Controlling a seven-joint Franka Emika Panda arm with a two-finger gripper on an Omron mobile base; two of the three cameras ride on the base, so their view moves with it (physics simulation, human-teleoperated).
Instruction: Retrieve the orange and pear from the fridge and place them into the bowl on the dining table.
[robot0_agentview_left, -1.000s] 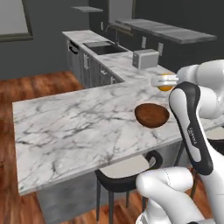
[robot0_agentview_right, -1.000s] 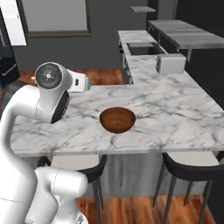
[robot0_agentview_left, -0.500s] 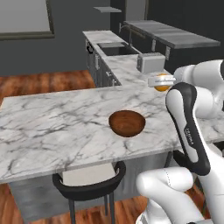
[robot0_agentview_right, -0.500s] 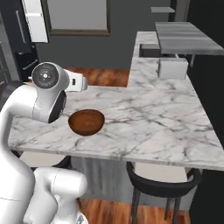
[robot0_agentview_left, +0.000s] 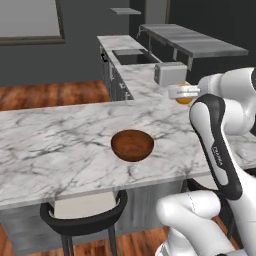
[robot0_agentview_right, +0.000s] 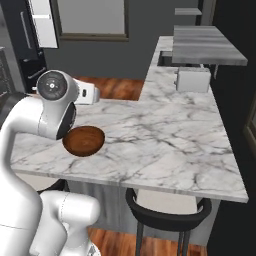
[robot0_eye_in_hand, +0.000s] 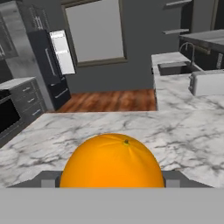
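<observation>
Between fingers (robot0_eye_in_hand: 111, 186): orange (robot0_eye_in_hand: 112, 162) gripped, stem dimple upward; round, no long axis; above dining table (robot0_eye_in_hand: 183, 127).

base views flank table (robot0_agentview_left: 60, 145), hand view level

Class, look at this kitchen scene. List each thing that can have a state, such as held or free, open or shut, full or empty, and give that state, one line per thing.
tool: closed on the orange, held above the table
orange: gripped, not yet in the bowl
bowl: upright on the table, empty
fridge: one door open
table: carries the bowl
stool: tucked under the table edge, unoccupied
</observation>
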